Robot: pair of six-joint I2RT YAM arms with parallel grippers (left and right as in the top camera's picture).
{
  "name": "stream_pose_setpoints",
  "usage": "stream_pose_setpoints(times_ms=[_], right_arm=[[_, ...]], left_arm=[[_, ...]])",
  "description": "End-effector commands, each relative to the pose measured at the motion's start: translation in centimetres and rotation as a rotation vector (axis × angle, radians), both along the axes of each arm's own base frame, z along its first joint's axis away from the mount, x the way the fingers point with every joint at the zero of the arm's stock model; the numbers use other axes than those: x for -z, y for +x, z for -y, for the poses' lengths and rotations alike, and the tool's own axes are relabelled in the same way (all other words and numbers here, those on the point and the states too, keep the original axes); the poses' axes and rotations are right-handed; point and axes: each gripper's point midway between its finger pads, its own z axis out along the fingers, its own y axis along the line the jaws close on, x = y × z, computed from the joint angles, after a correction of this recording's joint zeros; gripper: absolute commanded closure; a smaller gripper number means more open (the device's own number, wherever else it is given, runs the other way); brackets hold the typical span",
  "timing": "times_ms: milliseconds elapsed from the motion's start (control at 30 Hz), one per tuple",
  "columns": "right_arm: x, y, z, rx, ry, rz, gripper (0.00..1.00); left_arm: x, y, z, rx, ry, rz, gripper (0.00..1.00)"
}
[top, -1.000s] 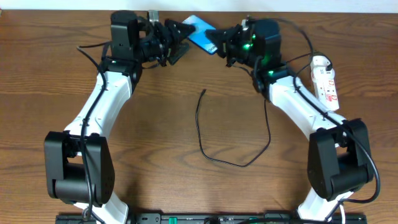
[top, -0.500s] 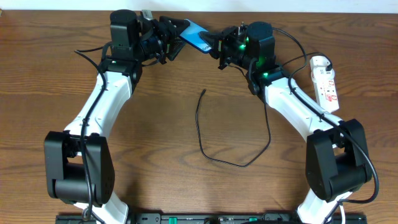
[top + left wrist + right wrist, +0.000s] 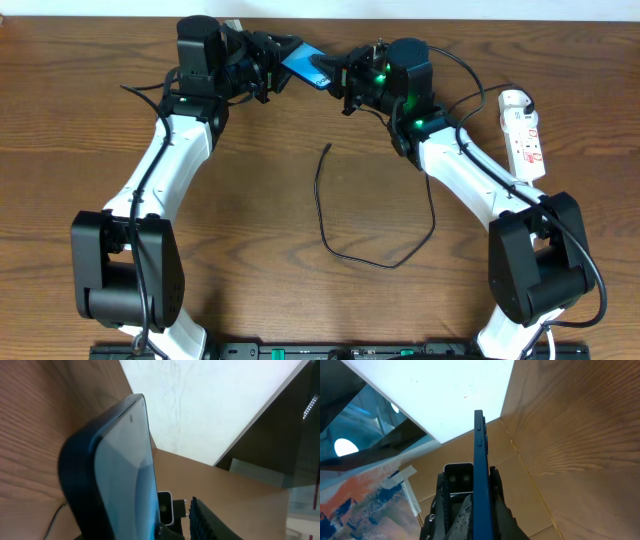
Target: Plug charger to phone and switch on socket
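The phone (image 3: 300, 61), its blue back showing, hangs tilted above the back of the table between both grippers. My right gripper (image 3: 338, 72) is shut on its right end; in the right wrist view the phone (image 3: 480, 470) stands edge-on between the gripper's (image 3: 479, 502) fingers. My left gripper (image 3: 272, 60) brackets its left end. In the left wrist view the phone (image 3: 115, 470) fills the left side, and a gap shows between it and the ribbed fingertip (image 3: 205, 520). The charger (image 3: 330, 235) lies looped mid-table, tip (image 3: 329, 148) free. The socket (image 3: 525, 128) lies at the right.
A white wall (image 3: 210, 405) rises just behind the table's back edge. The socket's thick white cord (image 3: 478, 98) and black arm cables run beside the right arm. Bare wood (image 3: 250, 200) surrounds the charger loop.
The right gripper carried the phone left, into the left gripper. The left jaws have narrowed around the phone's end. Charger and socket stayed put.
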Motion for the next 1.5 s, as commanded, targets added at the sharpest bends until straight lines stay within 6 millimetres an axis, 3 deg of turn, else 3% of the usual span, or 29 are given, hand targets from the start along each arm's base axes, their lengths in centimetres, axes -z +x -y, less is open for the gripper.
stream_pose_setpoints(times_ms=[0, 200, 467, 1067, 1233, 1467], right_arm=[[-3.0, -0.6, -0.3, -0.006, 0.041, 0.041, 0.99], [-3.1, -0.7, -0.3, -0.01, 0.046, 0.036, 0.98], [-3.9, -1.1, -0.7, -0.045, 0.065, 0.066, 0.99], [-4.2, -2.6, -1.8, -0.143, 0.081, 0.067, 0.99], [-4.1, -2.6, -1.8, -0.143, 0.081, 0.066, 0.99], [-4.0, -2.6, -1.8, -0.143, 0.079, 0.061, 0.98]], left_arm=[[-1.6, 0.2, -0.3, -0.015, -0.013, 0.023, 0.63], [-1.5, 0.2, -0.4, -0.015, -0.012, 0.02, 0.78], [0.5, -0.6, -0.5, -0.016, 0.001, -0.082, 0.79], [-1.1, -0.3, -0.7, 0.029, 0.001, 0.027, 0.79], [-1.0, -0.1, -0.9, 0.003, -0.01, 0.005, 0.81], [-1.0, 0.0, -1.0, -0.006, -0.012, -0.001, 0.92]])
